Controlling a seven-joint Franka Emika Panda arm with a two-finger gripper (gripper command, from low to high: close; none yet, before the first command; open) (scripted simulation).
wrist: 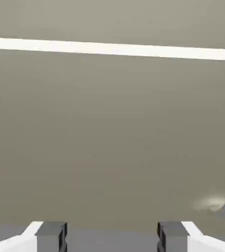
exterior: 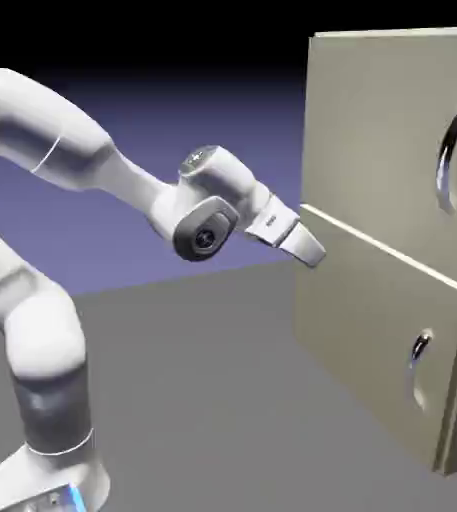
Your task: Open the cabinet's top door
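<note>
**Approach to the top door's handle, nothing gripped yet**

The cabinet fills the exterior view's right side, both doors seen shut. The top door carries its long handle well up and away from the gripper, which is pointed near the seam between the doors. Fingers are spread wide, empty. The gripper is best raised and carried across to straddle the bar before closing.

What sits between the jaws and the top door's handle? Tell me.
Nothing but bare door panel. In the exterior view the gripper is by the cabinet's left edge, at the seam under the top door; its handle is across the panel.
</note>
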